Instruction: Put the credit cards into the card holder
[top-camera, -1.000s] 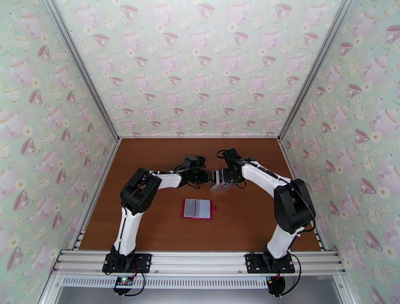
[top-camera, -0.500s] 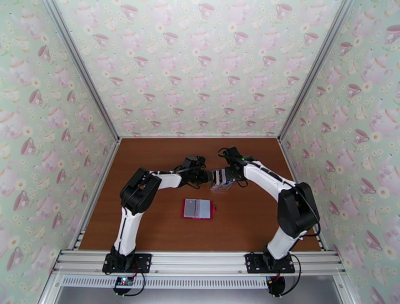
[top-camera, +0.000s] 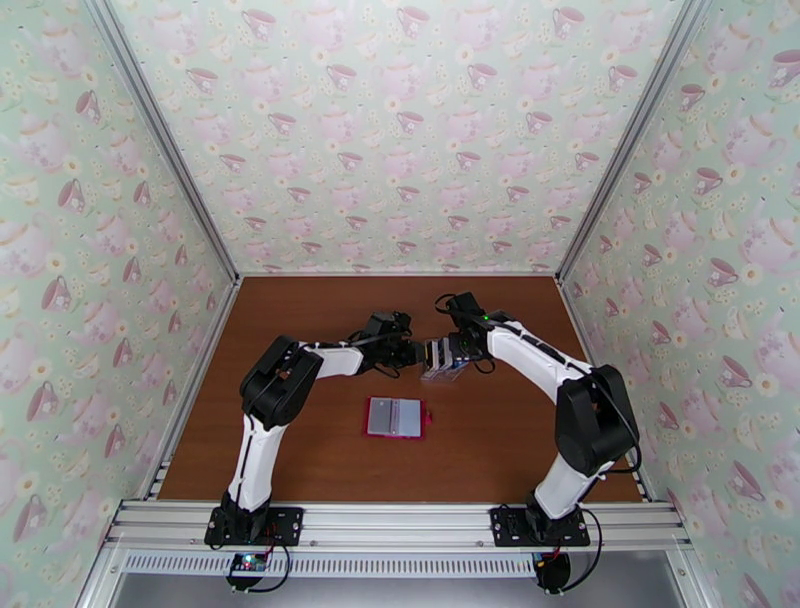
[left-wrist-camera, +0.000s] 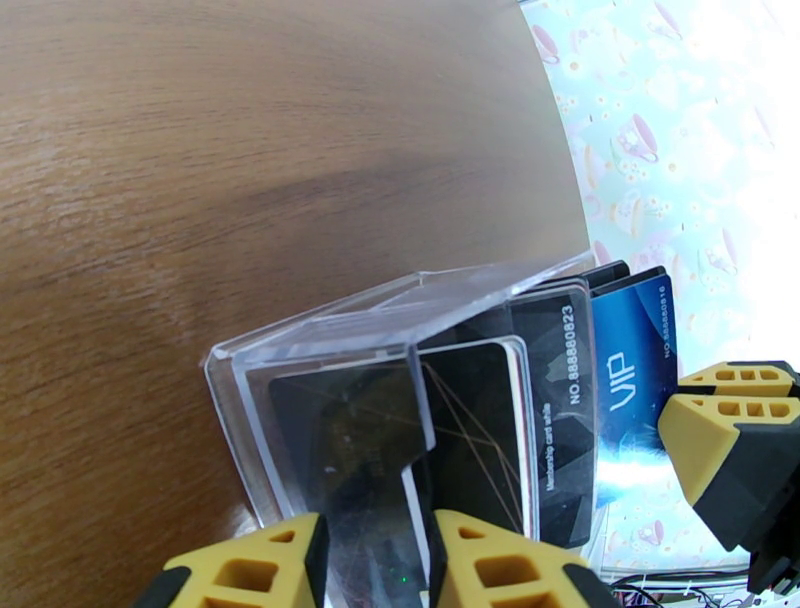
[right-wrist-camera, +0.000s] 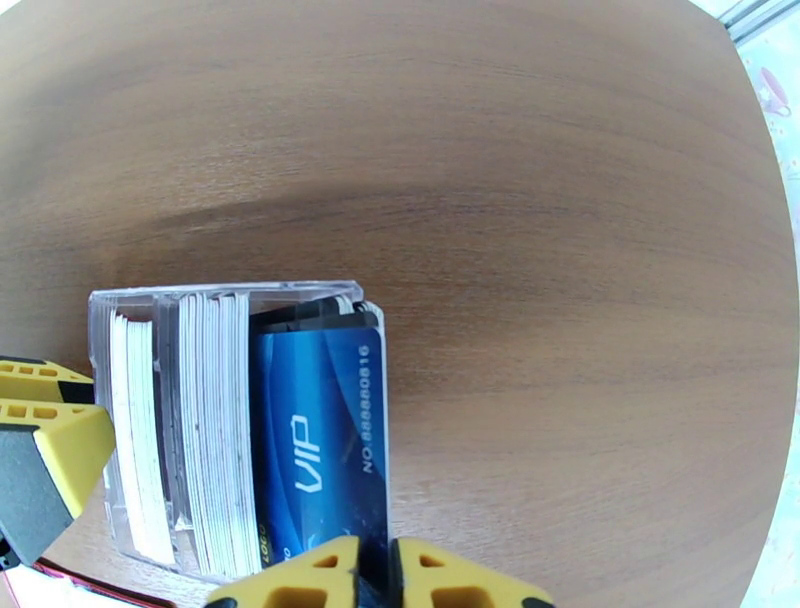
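The credit cards (right-wrist-camera: 200, 420) stand upright in a clear plastic rack (top-camera: 438, 368) at mid-table. A blue VIP card (right-wrist-camera: 320, 440) faces the right wrist camera, with black cards (left-wrist-camera: 480, 420) behind it. My right gripper (right-wrist-camera: 375, 572) is shut on the edge of the blue card, its yellow fingers almost touching. Opposite it, my left gripper (left-wrist-camera: 375, 560) is open at the rack's left end. Both grippers meet at the rack in the top view, left (top-camera: 414, 352) and right (top-camera: 432, 354). The card holder (top-camera: 395, 417), red with a pale grey inside, lies open flat nearer the bases.
Brown wooden tabletop (top-camera: 320, 310) surrounds the rack, with bare wood behind it and to both sides. Patterned walls enclose the table on three sides. An aluminium rail (top-camera: 400, 525) carries the arm bases at the near edge.
My right gripper's fingers have closed in on the blue card, and the right arm's elbow shifted slightly. The left arm, rack and card holder have stayed put.
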